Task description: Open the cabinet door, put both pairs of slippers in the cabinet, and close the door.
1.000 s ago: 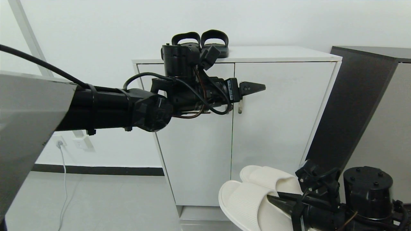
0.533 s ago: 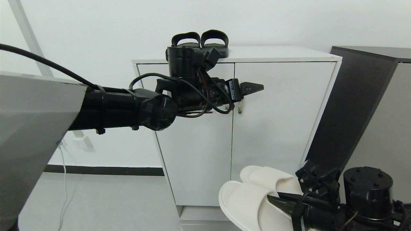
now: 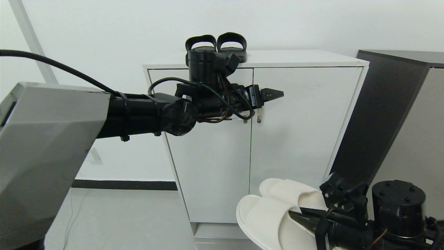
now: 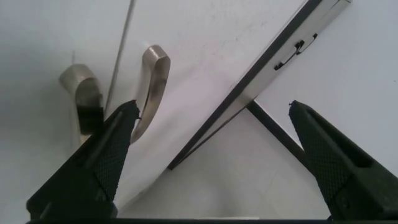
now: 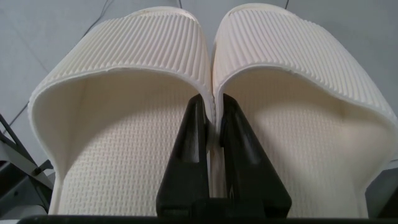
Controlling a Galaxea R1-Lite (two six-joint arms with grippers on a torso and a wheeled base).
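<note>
Lining up on the door handles is judged to be the step in hand; both cabinet doors are seen shut.

Left pincer is held released, jaws wide, level with the two metal handles. The right-door handle is seen just inside one fingertip, the left-door handle just outside it. Handle long axis runs vertical and the jaws are spread across it, so a small sideways shift is judged enough to centre the handle before clenching. Contact cannot be told. The left arm is the nearer one.

Right pincer is clenched on the touching inner walls of the white slippers, which are held low before the right door. The black slippers are left on the cabinet top, toward its left end.

Versus the earlier frames: the left arm has been pushed further toward the cabinet, with the fingertip drawn only slightly left. The right arm and white pair are unchanged.
</note>
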